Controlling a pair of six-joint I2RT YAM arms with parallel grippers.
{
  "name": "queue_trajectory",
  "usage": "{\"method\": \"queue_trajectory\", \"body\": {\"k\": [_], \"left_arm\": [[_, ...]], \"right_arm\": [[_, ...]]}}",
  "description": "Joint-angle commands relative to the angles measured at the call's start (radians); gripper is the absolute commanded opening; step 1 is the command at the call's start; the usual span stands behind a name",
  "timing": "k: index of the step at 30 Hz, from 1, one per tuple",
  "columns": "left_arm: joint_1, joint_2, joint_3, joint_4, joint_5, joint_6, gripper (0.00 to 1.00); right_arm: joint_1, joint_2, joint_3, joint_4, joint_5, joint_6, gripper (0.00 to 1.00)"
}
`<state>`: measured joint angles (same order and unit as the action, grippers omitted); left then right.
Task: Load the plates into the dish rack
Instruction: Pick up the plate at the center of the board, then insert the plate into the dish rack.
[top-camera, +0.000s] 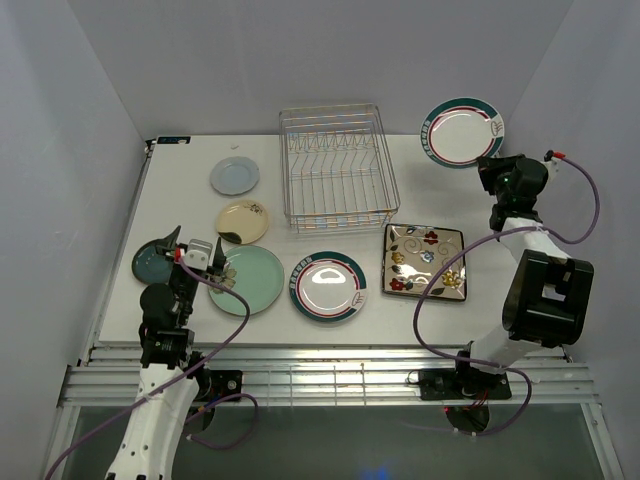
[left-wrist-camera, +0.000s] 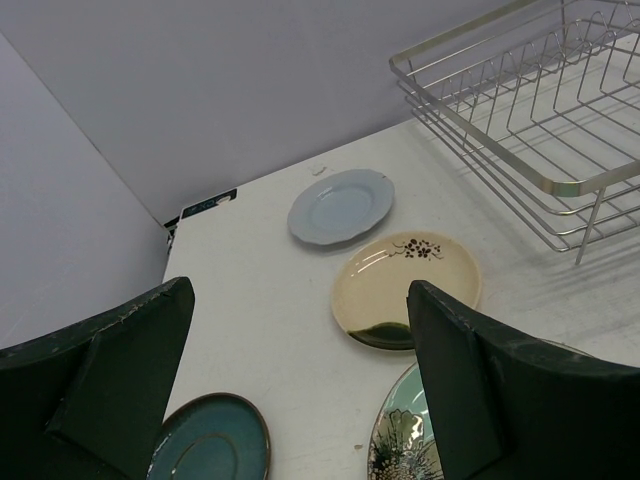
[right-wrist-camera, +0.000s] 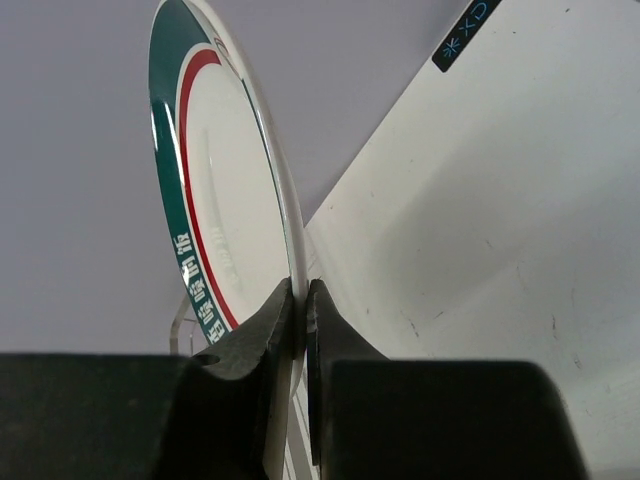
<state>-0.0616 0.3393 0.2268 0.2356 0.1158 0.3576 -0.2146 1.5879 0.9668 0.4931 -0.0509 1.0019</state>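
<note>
Plates are spread over the white table (top-camera: 180, 205) around the dish rack (top-camera: 284, 170), a silver wire basket standing at the far middle; six lie flat outside it and the seventh is in the air. Left of the rack sits the blue-grey plate (top-camera: 234, 176), with the cream plate (top-camera: 242, 221) just nearer. The dark teal plate (top-camera: 150, 265) and the pale green plate (top-camera: 250, 285) lie at the near left, the green one's left edge hidden by the left hand (top-camera: 202, 258); that hand hovers above the gap between those two, its fingers spread wide with nothing between them. In front of the rack lies a white plate with a teal and red rim (top-camera: 328, 286); the square floral plate (top-camera: 424, 263) is just to its right, apart from it. The right hand (right-wrist-camera: 303, 310) is pinched tight on the edge of the second rimmed plate (right-wrist-camera: 215, 230); this plate stands on edge, clear of the table, to the right of the rack's far right corner and near the back wall.
</note>
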Motion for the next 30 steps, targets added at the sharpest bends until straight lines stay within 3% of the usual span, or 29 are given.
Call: {"method": "queue_trajectory", "body": {"k": [1,22,30], "left_arm": [[0.003,0.012,0.008,-0.010,0.007,0.001,0.98],[0.003,0.043,0.017,-0.018,0.019,-0.002,0.98],[0.003,0.040,0.017,-0.027,0.041,-0.006,0.98]], "right_arm": [[0.009,-0.068,0.039,0.038,0.023,-0.017,0.08],[0.044,-0.131,0.134,-0.065,0.129,-0.197,0.08],[0.116,-0.131,0.210,-0.083,0.203,-0.298,0.08]]}}
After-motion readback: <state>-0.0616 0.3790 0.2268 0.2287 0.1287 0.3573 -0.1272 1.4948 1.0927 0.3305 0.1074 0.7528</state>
